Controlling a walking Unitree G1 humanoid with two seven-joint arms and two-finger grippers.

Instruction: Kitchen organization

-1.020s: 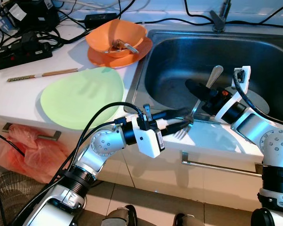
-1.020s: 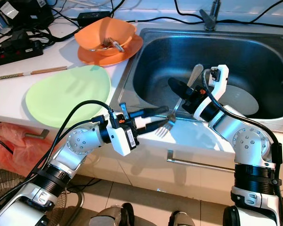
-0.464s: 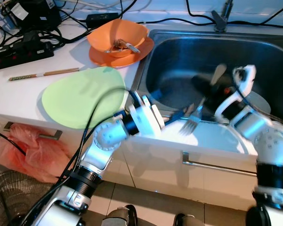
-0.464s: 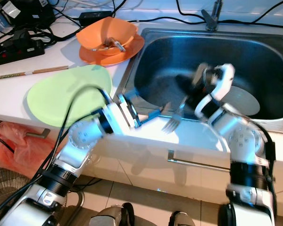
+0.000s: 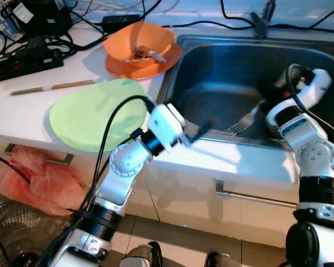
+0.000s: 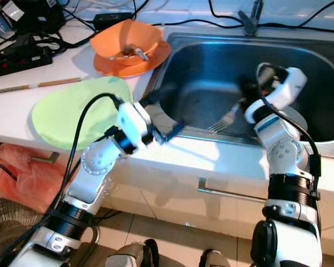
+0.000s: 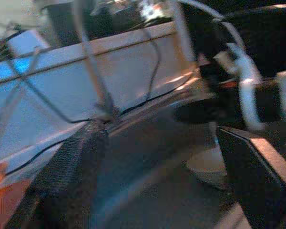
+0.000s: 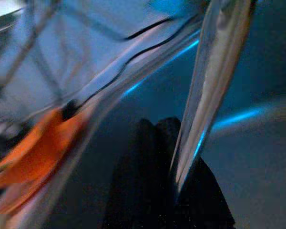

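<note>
Two grippers are busy at the sink (image 5: 323, 53). The right gripper (image 5: 270, 105) is down inside it, and its black fingers (image 8: 152, 191) are closed tight on the handle of a silver fork (image 5: 242, 120). The fork slants down from the gripper, with its prongs pointing at the front wall of the sink, close to the bottom. In the right wrist view the shiny handle runs up past the dark fingers, all blurry. Just behind the right arm, a round white bowl (image 6: 292, 118) lies on the sink floor, partly hidden by it.

The left gripper (image 5: 197, 132) is up at the front rim of the sink, near its left corner. Its fingers are spread apart and hold nothing, and one tip pokes out over the rim. In the left wrist view the dark fingers (image 7: 257, 176) stand wide with the sink between them.

On the white counter (image 5: 22, 119) to the left lies a flat green plate (image 5: 94, 114), near the left arm. Behind it an orange bowl (image 5: 138, 43) sits on an orange plate (image 5: 119, 67), with something small and metal inside the bowl. One chopstick (image 5: 53, 87) lies beside the green plate. Black cables (image 5: 28, 41) are tangled at the back. A red plastic bag (image 5: 30, 178) hangs low in front of the cupboard.
</note>
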